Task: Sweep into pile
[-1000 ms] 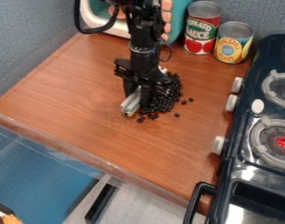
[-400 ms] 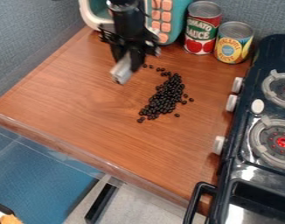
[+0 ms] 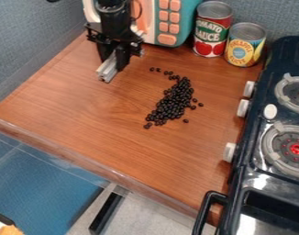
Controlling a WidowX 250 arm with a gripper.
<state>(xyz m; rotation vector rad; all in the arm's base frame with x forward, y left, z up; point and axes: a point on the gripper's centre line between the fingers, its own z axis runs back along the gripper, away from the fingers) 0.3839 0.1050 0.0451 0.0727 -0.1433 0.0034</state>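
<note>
Up at the back left of the wooden surface, my gripper (image 3: 115,63) hangs over the wood, apart from the beans and to their upper left. A light grey bar-like piece (image 3: 107,69) is at its fingers and points down toward the front left. Black beans (image 3: 171,102) lie in an elongated heap right of the middle, running from upper right to lower left. A few loose beans (image 3: 157,70) trail off the heap's upper left end, and several others lie singly along its right side and lower end.
A teal toy microwave (image 3: 170,23) stands behind the gripper. Two cans, a red one (image 3: 212,30) and a yellow one (image 3: 244,45), stand at the back right. The toy stove (image 3: 271,137) lines the right side; the counter's front edge (image 3: 96,169) runs diagonally below.
My gripper has moved from beside the heap up and left toward the back left. The heap, partly hidden behind it before, now shows whole, with loose beans at its upper left.
</note>
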